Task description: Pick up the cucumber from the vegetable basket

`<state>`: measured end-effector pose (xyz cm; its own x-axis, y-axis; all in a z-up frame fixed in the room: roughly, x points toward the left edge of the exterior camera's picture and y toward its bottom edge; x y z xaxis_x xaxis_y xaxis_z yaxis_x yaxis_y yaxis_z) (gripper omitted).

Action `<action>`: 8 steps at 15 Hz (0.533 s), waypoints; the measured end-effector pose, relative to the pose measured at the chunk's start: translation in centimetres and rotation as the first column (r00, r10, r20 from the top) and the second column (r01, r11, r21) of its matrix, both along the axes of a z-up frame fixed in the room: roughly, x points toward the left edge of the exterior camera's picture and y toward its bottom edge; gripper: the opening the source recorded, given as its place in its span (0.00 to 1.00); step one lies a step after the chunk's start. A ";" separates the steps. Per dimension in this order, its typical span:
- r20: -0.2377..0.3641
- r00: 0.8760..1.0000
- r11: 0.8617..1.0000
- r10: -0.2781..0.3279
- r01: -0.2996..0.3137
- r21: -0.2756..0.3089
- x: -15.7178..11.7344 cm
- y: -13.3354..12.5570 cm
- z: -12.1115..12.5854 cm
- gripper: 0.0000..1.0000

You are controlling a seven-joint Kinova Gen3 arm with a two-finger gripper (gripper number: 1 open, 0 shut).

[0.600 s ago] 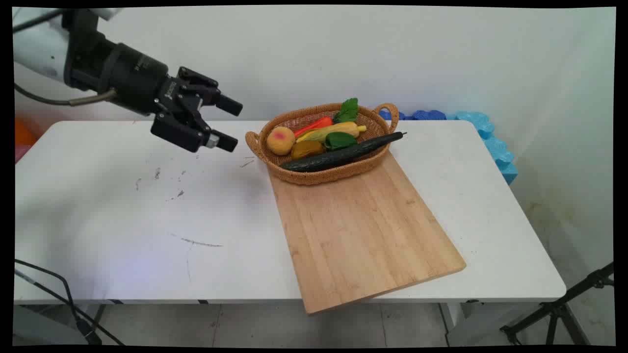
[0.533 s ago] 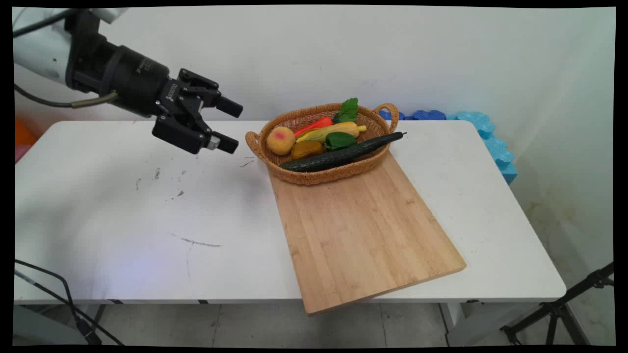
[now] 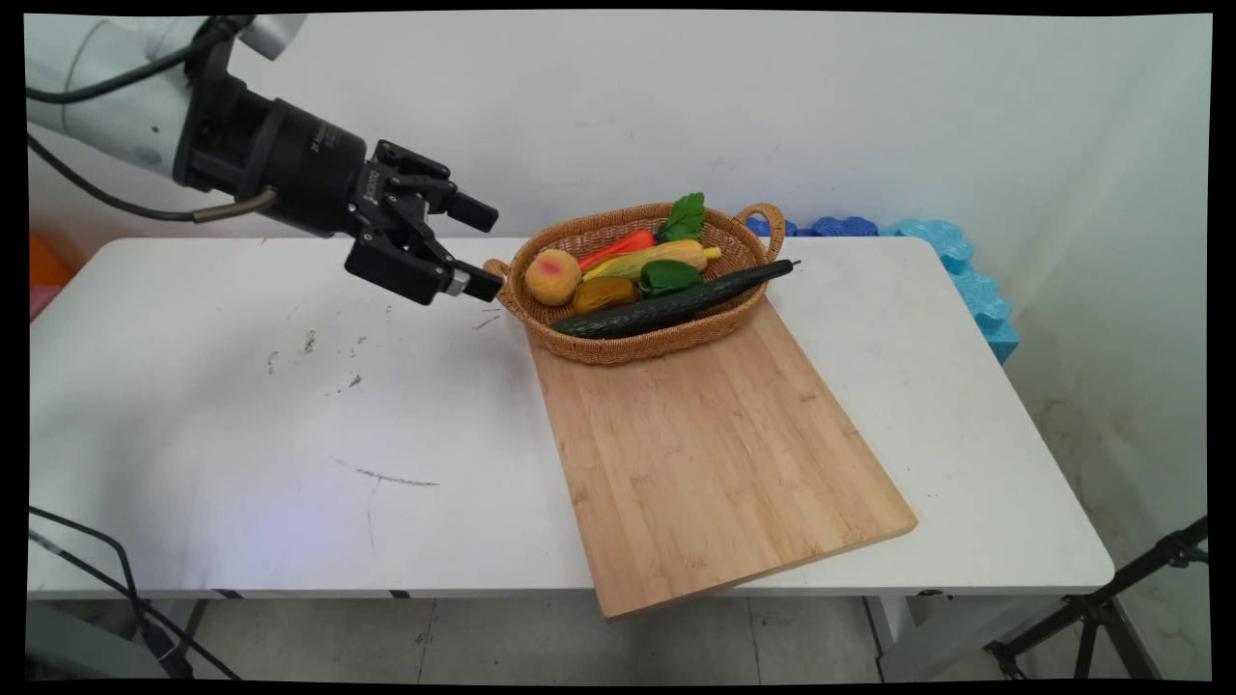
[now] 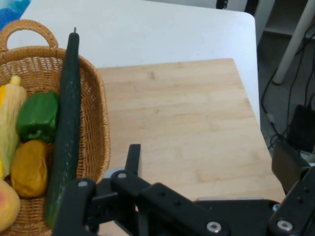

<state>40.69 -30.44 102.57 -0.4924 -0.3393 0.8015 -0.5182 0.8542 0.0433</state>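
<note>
We find the black two-finger claw (image 3: pixel 479 248) hanging above the white worktop (image 3: pixel 241 405), just beside the left handle of the oval woven wicker basket (image 3: pixel 632 343); its fingers stand well apart and it has hold of nothing. The basket sits toward the worktop's far edge, on the far end of a pale wooden cutting board (image 3: pixel 715 454) whose near corner juts past the worktop's near edge.

Inside the basket, we see a long dark green cucumber (image 3: pixel 676 301) lying along the near wall, its tip poking over the right rim. Behind it sit a round peach-coloured fruit (image 3: pixel 552 276), a brownish-yellow lump (potato, perhaps) (image 3: pixel 603 293), a green pepper (image 3: pixel 668 277), a yellow corn cob (image 3: pixel 657 256), a red-orange piece (image 3: pixel 623 246) and a green leaf (image 3: pixel 685 217).

The produce looks like moulded toy food, so we judge it light, stiff and a bit smooth. The cucumber would best be taken across its narrow middle, the round fruit across its widest part. The basket looks light and springy, its handles the obvious hold.

Small white lettering shows on the claw's wrist, too small for us to read.
</note>
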 end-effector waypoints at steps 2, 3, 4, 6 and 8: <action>0.009 1.000 1.000 0.011 -0.011 0.000 -0.5 0.1 0.0 1.00; 0.012 1.000 1.000 0.014 -0.015 0.001 -0.7 0.2 0.0 1.00; 0.016 1.000 1.000 0.018 -0.018 0.001 -0.9 0.2 0.1 1.00; 0.023 0.999 1.000 0.027 -0.027 0.002 -1.3 0.2 0.0 1.00; 0.035 0.998 0.999 0.044 -0.044 0.003 -1.9 0.1 0.0 1.00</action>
<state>38.76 -30.36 102.56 -0.5046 -0.3643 0.7827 -0.5566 0.8303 0.0276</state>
